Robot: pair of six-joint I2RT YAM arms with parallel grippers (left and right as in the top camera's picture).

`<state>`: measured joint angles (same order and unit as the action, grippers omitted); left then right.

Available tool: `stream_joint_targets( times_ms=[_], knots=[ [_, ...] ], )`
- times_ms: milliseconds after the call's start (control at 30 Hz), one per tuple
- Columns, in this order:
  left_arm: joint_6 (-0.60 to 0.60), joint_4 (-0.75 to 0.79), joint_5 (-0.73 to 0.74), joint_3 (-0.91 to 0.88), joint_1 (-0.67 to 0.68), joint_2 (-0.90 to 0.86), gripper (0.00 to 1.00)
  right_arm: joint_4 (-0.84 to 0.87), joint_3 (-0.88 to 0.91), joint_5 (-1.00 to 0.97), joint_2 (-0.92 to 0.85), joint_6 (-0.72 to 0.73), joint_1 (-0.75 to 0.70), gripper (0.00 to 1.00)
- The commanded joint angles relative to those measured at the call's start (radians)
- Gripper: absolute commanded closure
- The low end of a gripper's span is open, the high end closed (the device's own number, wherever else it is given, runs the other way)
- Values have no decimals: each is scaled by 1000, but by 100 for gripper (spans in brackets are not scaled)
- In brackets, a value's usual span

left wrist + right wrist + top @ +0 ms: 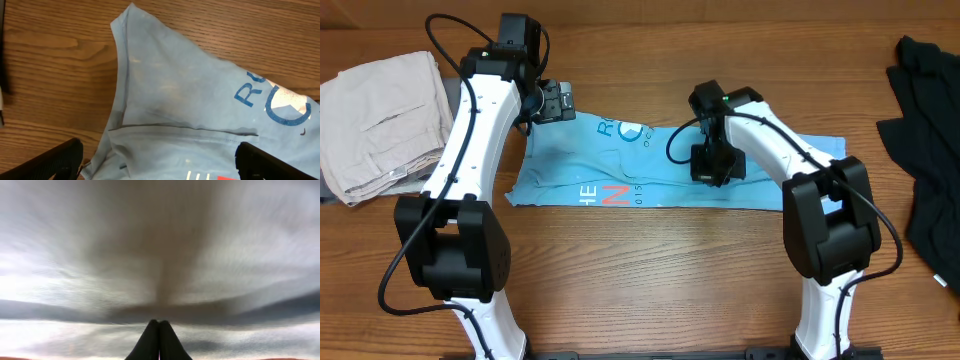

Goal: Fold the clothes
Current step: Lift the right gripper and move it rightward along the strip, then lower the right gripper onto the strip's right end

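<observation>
wooden table (650, 270) carries a light blue t-shirt (570, 170), under the closed right jaws, its corner beneath the wide-open left jaws.

My left arm (480, 120) stretches far forward, and my left end effector (558, 100) has its fingers (55, 160) spread wide. My right arm (785, 140) bends inward, wrist pointing down, my right end effector (159, 327) pinched tight together.

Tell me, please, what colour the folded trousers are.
Beige, a light khaki; the trousers show best in the overhead view.
</observation>
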<state>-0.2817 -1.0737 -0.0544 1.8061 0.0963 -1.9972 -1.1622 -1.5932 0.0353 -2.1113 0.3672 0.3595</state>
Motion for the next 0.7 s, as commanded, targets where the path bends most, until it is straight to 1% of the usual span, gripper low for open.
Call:
stream_joint_targets(
  times_ms=[0,267,400,500,667],
  knots=[
    [5,2,-12,9,-5,8,0,13,-42,-26,95,8,-27,96],
    [5,2,-12,9,-5,8,0,80,-11,-137,87,8,-128,96],
    [5,2,-12,9,-5,8,0,136,28,-139,87,8,-187,96],
    [5,2,-12,9,-5,8,0,142,46,-139,87,8,-221,96],
    [5,2,-12,9,-5,8,0,184,106,-139,87,8,-249,96]
  ],
)
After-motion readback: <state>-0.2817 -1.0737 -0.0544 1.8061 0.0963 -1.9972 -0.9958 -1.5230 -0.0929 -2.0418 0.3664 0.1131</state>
